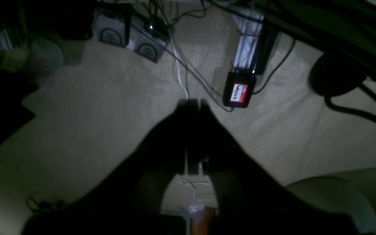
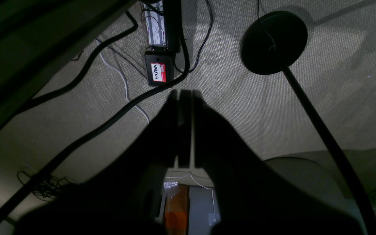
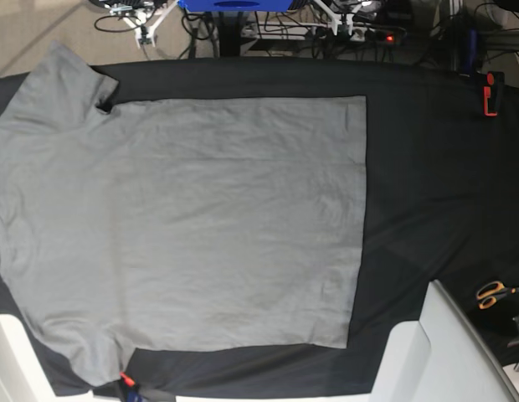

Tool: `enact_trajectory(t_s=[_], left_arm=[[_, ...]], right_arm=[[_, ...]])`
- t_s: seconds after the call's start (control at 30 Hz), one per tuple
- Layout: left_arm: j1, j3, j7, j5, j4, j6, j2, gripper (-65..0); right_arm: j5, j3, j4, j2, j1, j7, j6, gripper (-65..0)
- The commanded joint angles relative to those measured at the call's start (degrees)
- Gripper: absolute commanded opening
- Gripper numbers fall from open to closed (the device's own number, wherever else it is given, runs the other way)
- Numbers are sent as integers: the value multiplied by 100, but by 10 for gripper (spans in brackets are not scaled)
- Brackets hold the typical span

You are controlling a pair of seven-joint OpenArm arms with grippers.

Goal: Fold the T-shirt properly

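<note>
Across the black-clothed worktop (image 3: 427,167), the soft, lightly wrinkled plain grey cotton T-shirt (image 3: 192,226) lies spread flat. Both dark grippers, left (image 1: 193,101) and right (image 2: 183,93), hang over woven beige carpet (image 2: 240,107), fingers together, empty.

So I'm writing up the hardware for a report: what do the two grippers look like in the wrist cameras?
Both appear as dark, nearly black silhouettes. The left gripper and right gripper each have two broad fingers tapering from a wide base to narrow, squared tips. Thin white wires and an orange-brown part show at the base of each. No markings are visible; the lighting is too dim for more.
</note>
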Motion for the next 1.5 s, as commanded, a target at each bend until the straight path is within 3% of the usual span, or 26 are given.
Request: enact_trajectory(t_s=[0.0, 0.9, 1.03, 1.17, 1.23, 1.47], left_arm=[[52, 8, 21, -1, -6, 27, -18, -650], [360, -10, 21, -28, 372, 27, -18, -650], [861, -10, 21, -1, 1084, 27, -44, -650], [1740, -62, 21, -45, 2499, 27, -290, -650], [2092, -62, 21, -45, 3062, 27, -431, -650], [2839, -71, 21, -54, 4205, 27, -642, -650]], right_arm=[[-6, 5, 22, 14, -17, 4, 27, -648], [12, 23, 40, 23, -17, 22, 1, -648], [21, 32, 145, 40, -219, -22, 27, -650], [21, 120, 1306, 331, -1028, -356, 1, -650], [21, 542, 2264, 436, -1582, -725, 10, -650], [3, 1500, 5437, 427, -3015, -2009, 27, -650]])
